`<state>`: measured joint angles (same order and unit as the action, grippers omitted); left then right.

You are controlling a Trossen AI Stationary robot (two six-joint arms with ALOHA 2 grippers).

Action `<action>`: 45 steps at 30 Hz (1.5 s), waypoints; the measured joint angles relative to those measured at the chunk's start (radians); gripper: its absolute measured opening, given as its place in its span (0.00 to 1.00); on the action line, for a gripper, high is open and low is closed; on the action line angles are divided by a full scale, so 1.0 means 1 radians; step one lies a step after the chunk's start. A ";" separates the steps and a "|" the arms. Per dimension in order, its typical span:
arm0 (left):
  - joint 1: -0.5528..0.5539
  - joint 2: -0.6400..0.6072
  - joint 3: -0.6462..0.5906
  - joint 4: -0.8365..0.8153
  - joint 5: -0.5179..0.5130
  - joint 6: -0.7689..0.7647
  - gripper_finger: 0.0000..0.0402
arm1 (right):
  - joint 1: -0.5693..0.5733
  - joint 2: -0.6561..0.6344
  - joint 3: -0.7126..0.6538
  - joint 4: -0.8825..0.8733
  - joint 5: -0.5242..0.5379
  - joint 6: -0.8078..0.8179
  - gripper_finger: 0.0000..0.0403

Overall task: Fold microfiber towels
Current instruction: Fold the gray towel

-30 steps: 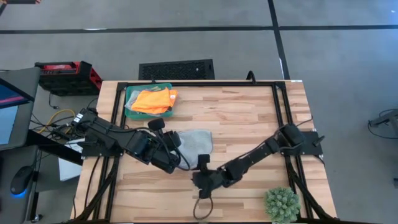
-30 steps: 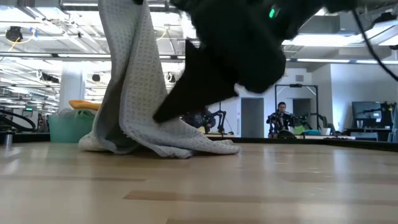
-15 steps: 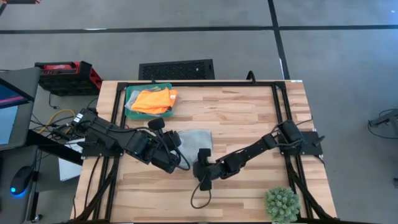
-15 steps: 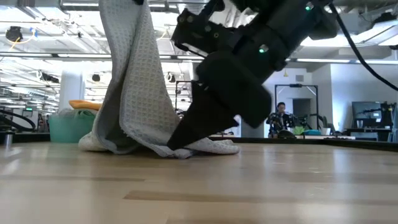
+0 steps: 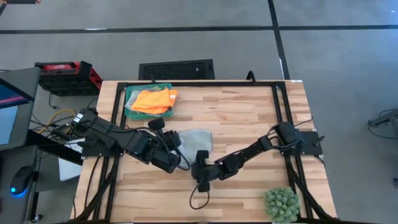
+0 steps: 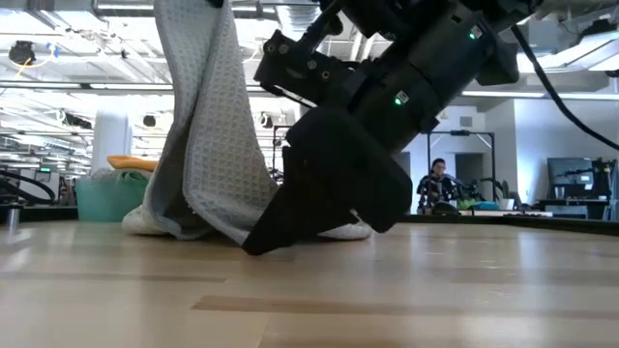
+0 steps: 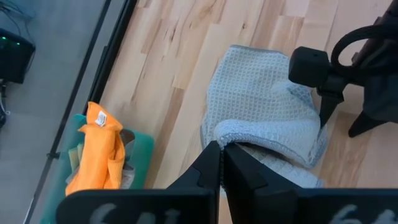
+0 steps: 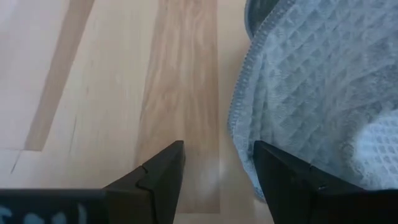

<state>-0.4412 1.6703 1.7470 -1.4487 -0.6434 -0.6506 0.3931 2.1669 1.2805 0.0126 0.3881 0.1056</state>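
A pale grey waffle-weave microfiber towel (image 5: 194,142) lies near the middle of the light wooden table (image 5: 249,112), part of it pulled up into a hanging drape, its lower folds resting on the boards. The left gripper (image 7: 222,163) has its jaws clenched on the raised edge of that cloth and holds it aloft. The right gripper (image 8: 216,163) sits low just beside the towel's hemmed corner, jaws released and wide, nothing between them. From here this looks like the start of a fold: one corner is lifted, the second not yet taken. The next move likely calls for the right jaws to straddle that hem and close, though I can't quite tell whether they touch it. A bright orange towel (image 5: 153,99) lies heaped in the green tray (image 5: 129,93) at the far left corner.
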 joint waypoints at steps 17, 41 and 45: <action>0.000 0.000 0.000 0.003 0.015 -0.005 0.00 | -0.054 0.006 -0.002 -0.014 0.102 0.213 0.53; 0.000 0.000 0.000 -0.073 0.036 -0.057 0.00 | -0.017 -0.063 -0.010 -0.217 0.079 0.306 0.02; 0.000 0.001 -0.004 -0.124 0.035 -0.104 0.00 | 0.035 -0.153 -0.011 -0.316 0.098 0.307 0.01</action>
<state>-0.4415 1.6711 1.7429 -1.5722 -0.6086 -0.7545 0.4276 2.0135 1.2697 -0.3037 0.4862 0.4129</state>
